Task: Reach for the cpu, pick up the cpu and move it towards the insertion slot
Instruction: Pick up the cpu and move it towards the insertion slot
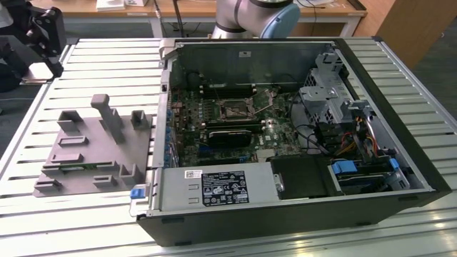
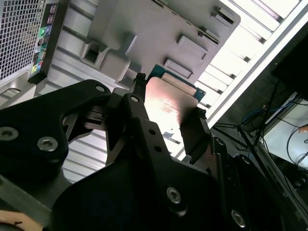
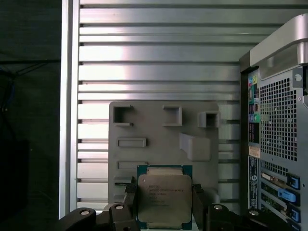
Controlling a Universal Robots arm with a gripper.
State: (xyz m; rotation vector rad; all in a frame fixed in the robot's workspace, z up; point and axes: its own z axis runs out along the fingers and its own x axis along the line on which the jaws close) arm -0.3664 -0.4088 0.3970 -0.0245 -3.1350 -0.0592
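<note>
The fingers [image 3: 198, 204] pinch the cpu [image 3: 164, 198] by two opposite edges, and in both wrist views it sits level between them, silver top [image 2: 168, 103] towards the cameras. It hangs over one edge of the grey tray [image 3: 159, 139], beside the case's rear panel [image 3: 274, 144]. In the exterior view the slot [image 1: 234, 108] lies open on the green board inside the case [image 1: 300, 214], on the slatted counter [image 1: 107, 59], with the tray [image 1: 85, 155] just beside the case at the exterior view's left.

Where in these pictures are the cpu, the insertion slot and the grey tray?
cpu [image 3: 163, 197]: first wrist view, on its silver top.
insertion slot [image 1: 234, 108]: exterior view, on its dark middle.
grey tray [image 1: 100, 153]: exterior view, on a bare flat part.
</note>
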